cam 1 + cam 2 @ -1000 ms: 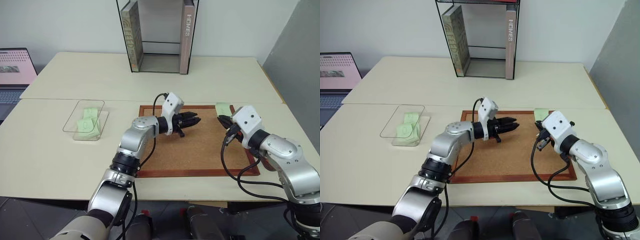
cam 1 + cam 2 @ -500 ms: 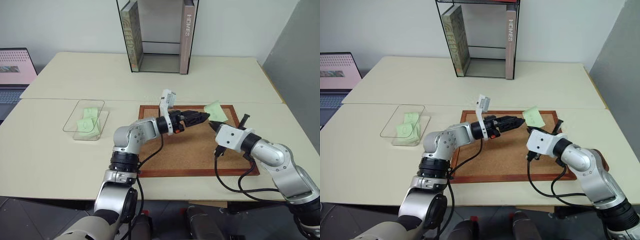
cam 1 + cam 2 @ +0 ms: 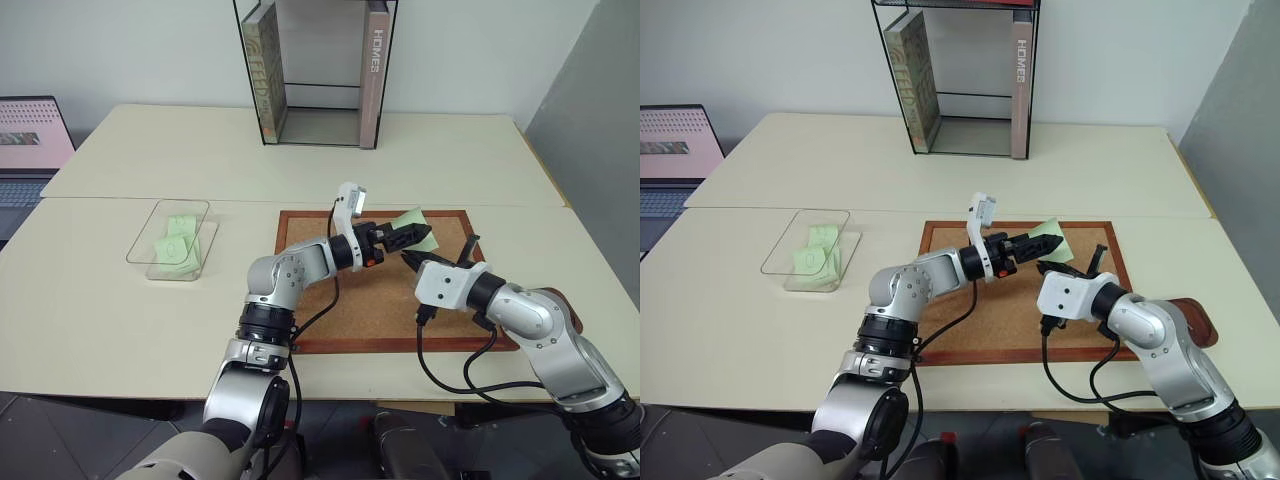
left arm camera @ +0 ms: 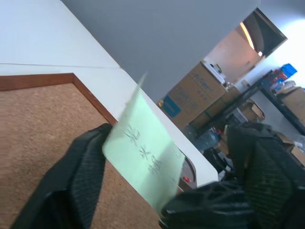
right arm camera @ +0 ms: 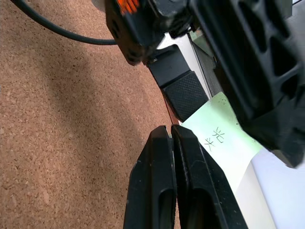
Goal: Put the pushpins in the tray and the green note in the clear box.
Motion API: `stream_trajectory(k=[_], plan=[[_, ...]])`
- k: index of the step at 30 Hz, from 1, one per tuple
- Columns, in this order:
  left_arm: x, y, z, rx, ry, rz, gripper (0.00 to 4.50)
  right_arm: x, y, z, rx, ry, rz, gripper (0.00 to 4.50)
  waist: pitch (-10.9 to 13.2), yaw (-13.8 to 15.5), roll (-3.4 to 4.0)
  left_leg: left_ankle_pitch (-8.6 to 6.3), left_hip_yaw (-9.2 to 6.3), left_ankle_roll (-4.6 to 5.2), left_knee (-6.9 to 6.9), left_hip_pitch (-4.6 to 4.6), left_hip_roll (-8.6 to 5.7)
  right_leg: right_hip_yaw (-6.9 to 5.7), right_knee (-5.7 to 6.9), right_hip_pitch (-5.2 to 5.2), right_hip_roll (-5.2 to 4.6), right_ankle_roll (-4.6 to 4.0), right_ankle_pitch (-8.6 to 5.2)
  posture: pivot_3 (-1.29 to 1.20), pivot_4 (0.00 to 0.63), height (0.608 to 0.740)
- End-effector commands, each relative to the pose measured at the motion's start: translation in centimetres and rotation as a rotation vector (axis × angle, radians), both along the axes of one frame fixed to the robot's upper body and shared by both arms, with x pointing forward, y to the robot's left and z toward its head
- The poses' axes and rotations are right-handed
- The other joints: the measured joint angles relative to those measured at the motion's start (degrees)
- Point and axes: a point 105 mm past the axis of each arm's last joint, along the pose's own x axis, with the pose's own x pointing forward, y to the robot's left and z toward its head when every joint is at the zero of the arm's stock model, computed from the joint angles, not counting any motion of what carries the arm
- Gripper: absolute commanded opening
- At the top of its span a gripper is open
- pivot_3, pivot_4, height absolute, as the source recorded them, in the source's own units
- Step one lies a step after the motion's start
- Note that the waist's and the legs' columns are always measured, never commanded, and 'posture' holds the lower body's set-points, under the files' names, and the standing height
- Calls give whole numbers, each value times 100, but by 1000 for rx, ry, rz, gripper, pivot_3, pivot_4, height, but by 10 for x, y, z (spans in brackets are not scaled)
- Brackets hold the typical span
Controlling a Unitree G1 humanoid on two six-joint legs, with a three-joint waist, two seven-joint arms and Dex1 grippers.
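Note:
The green note (image 3: 408,219) hangs in the air over the corkboard's far right part, pinched at its lower edge by my right gripper (image 3: 405,258), which is shut on it (image 5: 170,130). My left gripper (image 3: 418,238) reaches in from the left, open, with its fingers (image 4: 76,176) on either side of the note (image 4: 143,157). The note leans against one of them. The clear box (image 3: 150,222) sits at the left of the table with green slips inside. The tray (image 3: 1192,322) lies at the right, half hidden behind my right arm. Red pushpins are in the tray.
The wood-framed corkboard (image 3: 350,310) lies under both grippers. A black-framed glass shelf (image 3: 315,70) with books stands at the back. A laptop (image 3: 30,140) sits at the far left. The table's right edge is close to the tray.
My right gripper lifted the note off the board's far right corner and carried it left. My left gripper rolled, reached right and opened around the note.

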Motion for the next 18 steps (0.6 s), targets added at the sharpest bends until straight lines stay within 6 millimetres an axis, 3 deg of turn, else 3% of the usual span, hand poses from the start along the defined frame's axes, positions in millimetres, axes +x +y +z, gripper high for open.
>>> stream_trajectory(k=[1,13,16,18], plan=[[0,-2,15,-32,-50,-10,3119,-4,6,17,8,-63,27,0,0,1,0,0,0,0,0,0,0,0,0,0,0,0,0,0,150,740],[-1,-1,9,2,-66,-8,643,-3,6,20,23,-75,25,0,0,1,0,0,0,0,0,0,0,0,1,1,0,0,0,0,150,740],[-1,-1,8,5,-71,-4,98,-3,6,21,26,-80,26,0,0,1,0,0,0,0,0,0,0,0,0,1,0,0,0,0,150,740],[1,-1,9,18,-111,15,11,-3,7,23,50,-81,23,0,0,4,0,0,-1,0,0,0,0,-1,0,2,0,0,0,0,150,740]])
